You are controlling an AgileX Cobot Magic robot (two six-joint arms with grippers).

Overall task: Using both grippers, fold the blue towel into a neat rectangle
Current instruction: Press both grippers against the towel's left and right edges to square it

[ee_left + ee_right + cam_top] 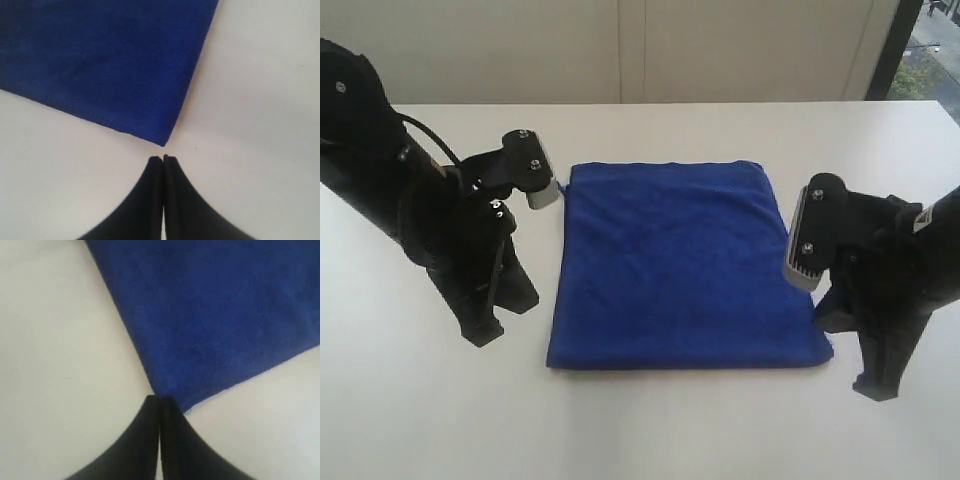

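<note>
There were two grippers, one towel and one tabletop. The left gripper [163, 159] had its two black fingers pressed flat together with nothing between them. Its tips pointed at a corner of the towel [685, 265] and stopped just short of it, with a thin strip of bare tabletop [650, 430] between. The right gripper [159, 399] was likewise closed, finger against finger. Its tips sat right at the towel's edge beside another corner, and whether any cloth was caught there could not be told.

In the exterior view, the left gripper's arm stood at the left of the frame and the right gripper's arm at the right. The towel lay between them in the middle of the frame, flat on the white tabletop.

The single towel was deep royal blue with a soft, fuzzy nap. Its outline was close to square, a little wider along the near edge than the far one, and its corners were slightly rounded. Faint creases ran across its surface. A stitched hem showed along one edge in the left wrist view, and a short loose thread stuck out at the corner in the right wrist view.
</note>
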